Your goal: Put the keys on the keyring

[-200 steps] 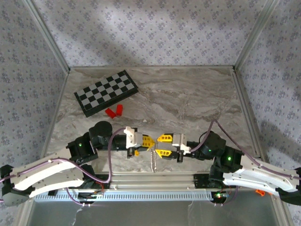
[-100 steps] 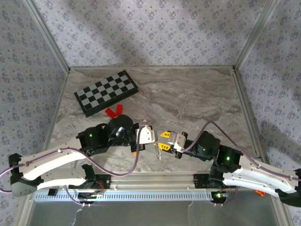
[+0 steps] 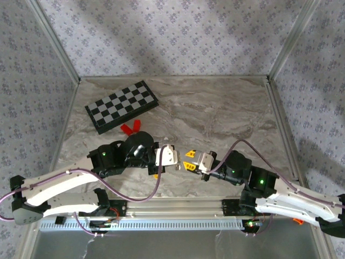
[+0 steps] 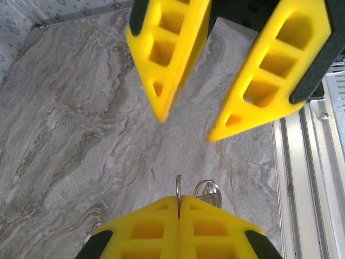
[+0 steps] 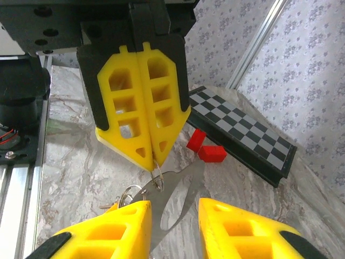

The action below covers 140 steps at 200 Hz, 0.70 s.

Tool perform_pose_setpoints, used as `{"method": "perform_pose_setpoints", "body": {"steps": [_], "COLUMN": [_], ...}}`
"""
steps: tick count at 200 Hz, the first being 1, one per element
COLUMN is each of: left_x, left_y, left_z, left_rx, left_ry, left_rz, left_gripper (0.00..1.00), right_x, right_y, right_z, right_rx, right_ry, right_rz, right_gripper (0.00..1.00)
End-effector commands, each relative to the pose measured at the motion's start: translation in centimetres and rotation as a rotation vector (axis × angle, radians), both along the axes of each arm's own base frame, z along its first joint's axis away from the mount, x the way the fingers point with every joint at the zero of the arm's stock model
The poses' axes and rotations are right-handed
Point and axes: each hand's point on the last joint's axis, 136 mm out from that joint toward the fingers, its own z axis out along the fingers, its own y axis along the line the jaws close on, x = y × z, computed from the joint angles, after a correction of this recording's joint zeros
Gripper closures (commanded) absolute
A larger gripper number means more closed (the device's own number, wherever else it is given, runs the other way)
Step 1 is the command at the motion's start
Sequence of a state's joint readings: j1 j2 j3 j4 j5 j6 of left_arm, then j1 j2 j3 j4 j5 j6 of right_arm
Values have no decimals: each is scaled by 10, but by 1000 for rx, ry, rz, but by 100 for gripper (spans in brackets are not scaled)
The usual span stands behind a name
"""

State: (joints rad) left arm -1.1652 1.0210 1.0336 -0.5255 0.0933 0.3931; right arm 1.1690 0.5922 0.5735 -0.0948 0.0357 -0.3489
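Top external view: The left pincer (image 3: 175, 159) and the right pincer (image 3: 186, 160) face each other tip to tip above the bench (image 3: 226, 113), near the middle of its near edge. The key (image 3: 156, 175), a small yellow-orange piece, sits just on the near side of the left pincer, close to the near edge of the bench. A chessboard (image 3: 121, 106) lies toward the far left corner. Two red blocks (image 3: 130, 128) lie just beside its near edge.

Left wrist view: The left pincer (image 4: 178, 200) is clenched. Its yellow fingers (image 4: 140, 232) meet with no gap and grasp the keyring (image 4: 178, 188) by a thin metal ring standing edge-on at the tips. A second small ring (image 4: 207, 193) sits just beside the first. The right pincer (image 4: 187, 127) points toward it with its two fingers apart.

Right wrist view: The left pincer (image 5: 152, 161) is clenched, and a small ring hangs from its tip. From that ring the keyring (image 5: 180, 189) continues as a silvery oval loop, blurred at this range, into the gap of the right pincer (image 5: 173, 208). The right pincer is released: its fingers (image 5: 108, 237) stand on either side of the loop. Whether they touch it cannot be told. The chessboard (image 5: 242, 140) and the red blocks (image 5: 205, 148) lie on the bench beyond.
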Motion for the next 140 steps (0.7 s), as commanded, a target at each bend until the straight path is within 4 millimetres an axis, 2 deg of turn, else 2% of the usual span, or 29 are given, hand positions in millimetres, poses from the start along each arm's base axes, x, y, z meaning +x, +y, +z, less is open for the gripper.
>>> {"method": "perform_pose_setpoints", "body": {"steps": [1,53,92,140], "left_x": [-8,-12,-13,-14], "left_y": [-1,-1,-1,-3], "left_z": [23,24,23,23], "left_rx": [-56,-64,-58,-62], "left_ry": [-14,1,6,8], "left_rz": [-40,-55,-58,-64], "left_gripper": [100,100,100,100], "right_x": [-3,3,3,4], "right_y": [5,14,17,20], "right_z": [-5,-8,-1,-2], "right_rx": [-8,-12,23,31], "right_ry": [14,24,18,32], "right_rz": [31,36,51,64], "right_gripper": [70,72,72,79]}}
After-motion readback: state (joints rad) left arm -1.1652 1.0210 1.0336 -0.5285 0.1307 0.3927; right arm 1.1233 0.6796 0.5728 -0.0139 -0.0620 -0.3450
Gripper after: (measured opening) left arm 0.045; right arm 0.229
